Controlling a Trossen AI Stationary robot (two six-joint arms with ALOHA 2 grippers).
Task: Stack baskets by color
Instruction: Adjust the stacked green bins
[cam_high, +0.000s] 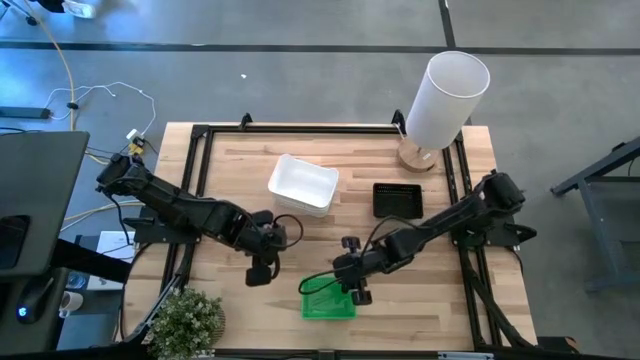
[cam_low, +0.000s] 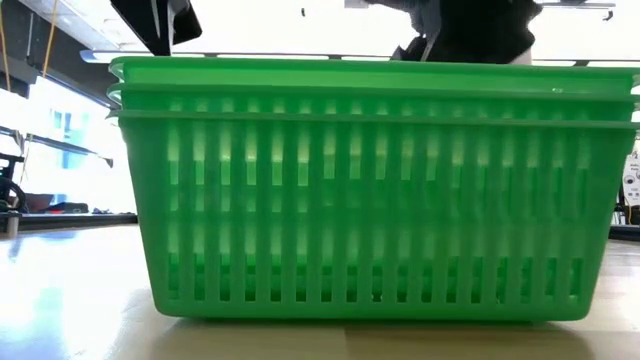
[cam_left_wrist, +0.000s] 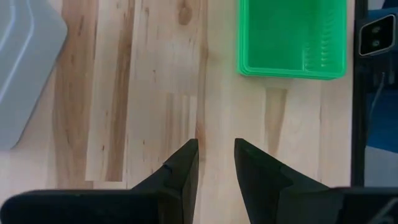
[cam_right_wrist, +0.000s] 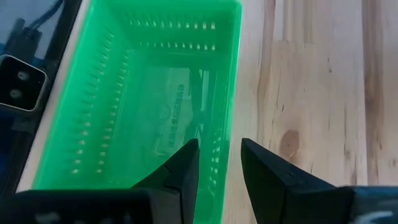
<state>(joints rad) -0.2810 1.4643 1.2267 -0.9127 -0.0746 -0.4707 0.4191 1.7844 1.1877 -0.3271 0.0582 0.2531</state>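
Three green baskets (cam_high: 328, 302) sit nested in one stack near the table's front edge, their three rims showing in the low view (cam_low: 370, 190). White baskets (cam_high: 303, 183) and black baskets (cam_high: 397, 198) rest farther back. My right gripper (cam_right_wrist: 219, 158) is open just over the green stack's long wall (cam_right_wrist: 231, 93), one finger above the inside and one above the table. It shows dark above the rim in the low view (cam_low: 470, 30). My left gripper (cam_left_wrist: 216, 158) is open over bare wood, left of the green stack (cam_left_wrist: 291, 37), and holds nothing.
A tall white cylinder (cam_high: 445, 95) on a wooden foot stands at the back right. A potted plant (cam_high: 186, 320) sits at the front left corner. Black frame rails (cam_high: 195, 180) run along the table's sides. Bare wood lies between the stacks.
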